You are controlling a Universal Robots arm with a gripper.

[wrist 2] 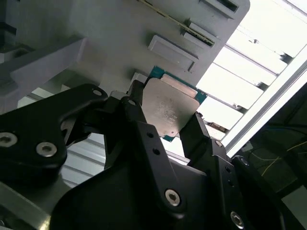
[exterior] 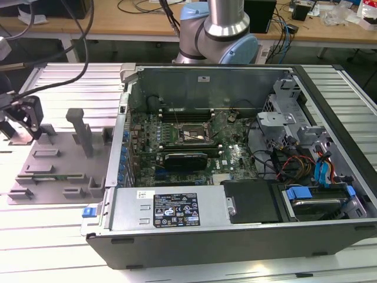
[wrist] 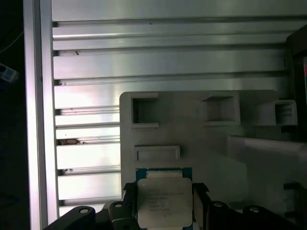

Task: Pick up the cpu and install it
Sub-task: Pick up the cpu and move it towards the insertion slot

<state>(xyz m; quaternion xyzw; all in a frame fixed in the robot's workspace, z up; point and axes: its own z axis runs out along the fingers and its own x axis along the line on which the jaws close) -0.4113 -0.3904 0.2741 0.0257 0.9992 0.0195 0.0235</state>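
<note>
Evidently the gripper [wrist 2: 165, 114] is clamped on the cpu [wrist 2: 169, 105]: in both wrist views its two black fingers [wrist: 199, 203] press against opposite sides of the chip's green rim, and the silver-grey lid faces the cameras between them. In the exterior view the gripper [exterior: 26, 118] hangs at the exterior view's left, over the far left corner of the grey fixture plate [exterior: 53, 171] on the slatted aluminium table [exterior: 65, 82]. That puts it well apart from the open computer case [exterior: 235, 247] to the right, where the black socket [exterior: 193, 134] sits on the board. The cpu [wrist: 164, 201] is clear of the fixture plate [wrist: 216, 143], not resting on it. The chip looks thin, flat and rigid, and is surely very light, so weight is no concern. The worry is rather the smooth metal lid, which would be slippery under a pad, and the underside, likely delicate and best left untouched. Holding it by two opposite edges of the green board, as the fingers do, seems the right grasp. It calls for modest squeeze, enough to stop it pivoting between the pads but not so much that the thin board is stressed. It should stay level, since a tilted chip held on narrow edges could easily twist out.
</note>
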